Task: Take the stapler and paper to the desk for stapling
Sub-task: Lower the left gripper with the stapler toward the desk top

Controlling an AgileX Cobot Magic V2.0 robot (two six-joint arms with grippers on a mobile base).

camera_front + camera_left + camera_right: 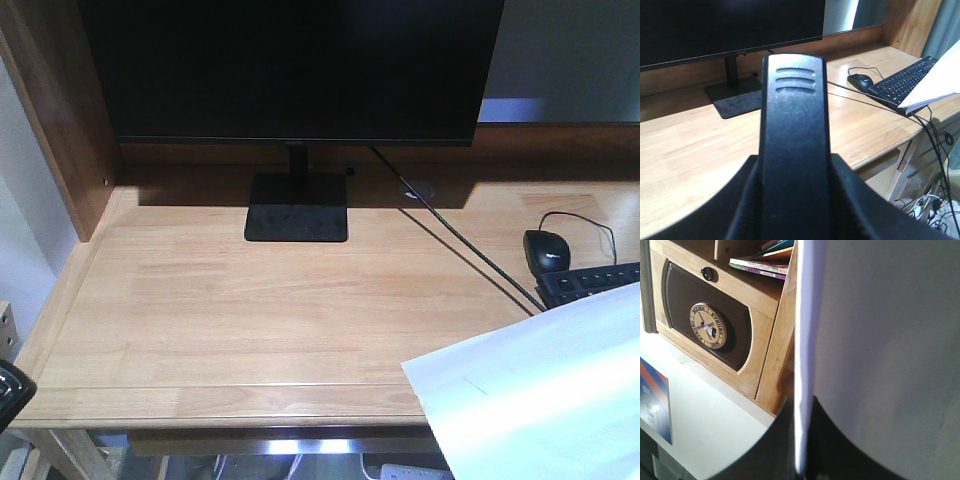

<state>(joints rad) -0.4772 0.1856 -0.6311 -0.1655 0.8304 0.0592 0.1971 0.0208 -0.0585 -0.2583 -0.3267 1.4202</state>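
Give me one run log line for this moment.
left gripper: shut on stapler | right gripper: shut on paper | desk: neither set down yet

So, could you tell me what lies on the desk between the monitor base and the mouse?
A black cable runs diagonally across the desk between the monitor base and the mouse, past a round cable port. The front view shows it.

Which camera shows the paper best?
The exterior front-facing view: the paper shows its broad face at lower right. Left wrist catches only a corner at the frame edge; right wrist sees it close up, nearly edge-on.
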